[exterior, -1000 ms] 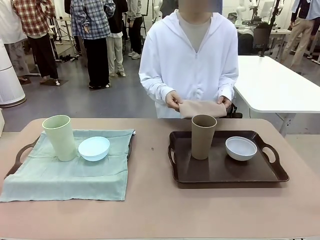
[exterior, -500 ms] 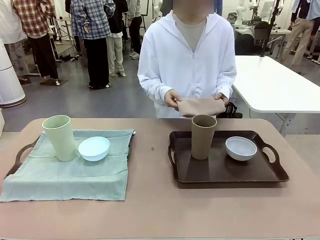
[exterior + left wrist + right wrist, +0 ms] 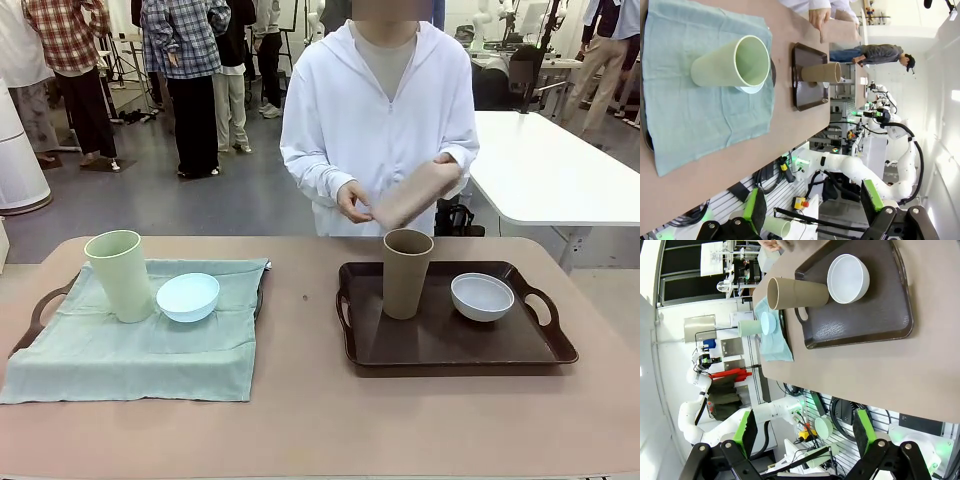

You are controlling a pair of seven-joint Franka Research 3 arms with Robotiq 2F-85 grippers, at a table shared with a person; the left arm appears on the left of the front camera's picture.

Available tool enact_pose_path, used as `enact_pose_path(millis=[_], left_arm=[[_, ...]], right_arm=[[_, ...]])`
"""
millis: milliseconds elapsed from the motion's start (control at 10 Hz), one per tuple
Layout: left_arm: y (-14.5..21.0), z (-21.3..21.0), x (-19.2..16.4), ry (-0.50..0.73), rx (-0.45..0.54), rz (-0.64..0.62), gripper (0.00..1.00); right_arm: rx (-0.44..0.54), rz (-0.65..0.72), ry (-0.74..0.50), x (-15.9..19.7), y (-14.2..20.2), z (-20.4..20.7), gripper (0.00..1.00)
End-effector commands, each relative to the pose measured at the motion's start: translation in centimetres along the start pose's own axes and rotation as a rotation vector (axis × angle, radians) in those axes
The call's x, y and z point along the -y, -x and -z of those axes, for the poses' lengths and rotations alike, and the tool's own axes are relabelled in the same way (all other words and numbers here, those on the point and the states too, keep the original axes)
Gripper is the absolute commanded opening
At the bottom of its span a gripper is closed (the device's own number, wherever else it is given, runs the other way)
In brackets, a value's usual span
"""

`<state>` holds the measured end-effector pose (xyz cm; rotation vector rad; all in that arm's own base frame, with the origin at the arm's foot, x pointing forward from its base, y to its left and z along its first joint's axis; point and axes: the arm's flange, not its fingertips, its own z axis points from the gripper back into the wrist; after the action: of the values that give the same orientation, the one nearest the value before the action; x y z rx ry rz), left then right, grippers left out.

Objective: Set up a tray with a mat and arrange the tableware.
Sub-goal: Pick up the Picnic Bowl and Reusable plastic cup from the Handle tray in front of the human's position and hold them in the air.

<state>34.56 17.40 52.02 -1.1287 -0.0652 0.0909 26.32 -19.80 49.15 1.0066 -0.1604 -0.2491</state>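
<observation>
Front view: a rounded tan tabletop (image 3: 300, 420) carries two trays side by side. Toward the left edge sits a covered tray (image 3: 40, 315), its dark handles poking out from under a green mat (image 3: 130, 360) draped over it. A pale green cup (image 3: 120, 275) stands upright at the mat's far left corner, with a light blue bowl (image 3: 188, 296) just beside it, nearer the middle of the mat's far edge. Toward the right edge lies a bare brown tray (image 3: 450, 345). A brown cup (image 3: 407, 272) stands upright near the tray's far left corner, and a whitish bowl (image 3: 482, 296) sits apart from it toward the far right corner. Beyond the far edge stands a person in a white hooded top (image 3: 380, 110), holding a folded tan cloth (image 3: 415, 193) tilted above the brown cup, one hand (image 3: 352, 202) at its lower end and the other hand (image 3: 445, 160) at its upper end. Left wrist view, rolled sideways: the left tool (image 3: 812, 200) has its green-padded fingers spread wide apart with nothing between them, well back from the near edge of the tabletop. Past it lie the green mat with the pale green cup, and farther off the brown tray and brown cup. Right wrist view, also rolled: the right tool (image 3: 805, 425) is likewise spread wide and empty, off the near edge. The brown tray with its cup and whitish bowl lies ahead, the green mat beyond.
</observation>
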Motion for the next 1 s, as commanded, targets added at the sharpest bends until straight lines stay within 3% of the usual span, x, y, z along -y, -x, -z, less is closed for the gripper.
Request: enact_pose_path(millis=[0, 200, 400, 900], left_arm=[[0.1, -0.1, -0.1, 0.018, 0.001, 0.009, 1.0], [-1.3, 2.0, 1.5, -0.069, -0.015, 0.019, 1.0], [-1.9, 4.8, 5.4, -0.206, -0.028, 0.127, 1.0], [-0.7, 13.8, 14.3, -0.548, 0.033, 0.423, 1.0]], right_arm=[[-0.005, -0.017, -0.005, 0.0, 0.0, -0.2, 1.0], [0.008, 0.033, 0.024, -1.2, -1.1, -0.6, 1.0], [0.007, 0.057, 0.115, -4.8, -2.9, 0.3, 1.0], [-0.059, 0.052, 0.426, -13.6, -5.5, 8.0, 1.0]])
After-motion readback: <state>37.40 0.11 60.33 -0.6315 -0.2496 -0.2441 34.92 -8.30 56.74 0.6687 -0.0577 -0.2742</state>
